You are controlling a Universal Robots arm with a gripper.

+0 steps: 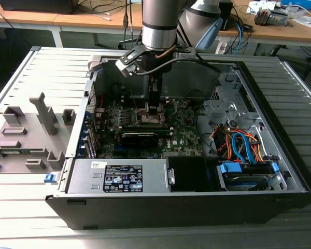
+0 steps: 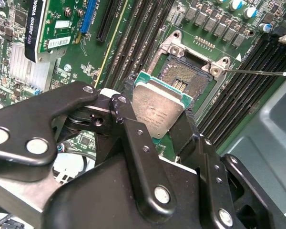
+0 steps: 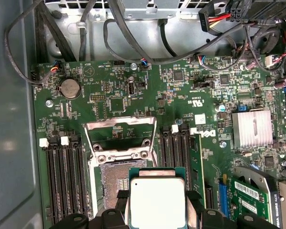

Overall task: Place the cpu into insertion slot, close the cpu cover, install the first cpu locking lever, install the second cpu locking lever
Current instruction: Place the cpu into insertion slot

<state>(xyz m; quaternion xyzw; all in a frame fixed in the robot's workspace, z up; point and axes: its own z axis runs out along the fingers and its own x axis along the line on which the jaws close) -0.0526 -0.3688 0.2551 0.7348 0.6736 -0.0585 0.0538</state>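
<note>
Firmly pinched in the black gripper [image 2: 156,119], the small square silver-topped cpu [image 2: 159,107] hangs near the bare socket [image 2: 186,76]; the first wrist view adds the silver frame cpu cover [image 3: 133,121], raised. Exterior view: grey ribbed table [image 1: 20,62], wooden desks [image 1: 83,21] at twelve o'clock.

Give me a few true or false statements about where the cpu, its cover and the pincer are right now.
1. The pincer is shut on the cpu. True.
2. The cpu sits in the insertion slot. False: the pincer holds it, and the slot's contacts lie bare.
3. The cpu cover is closed over the slot. False: it is swung open.
4. The pincer is inside an open computer case. True.
</note>
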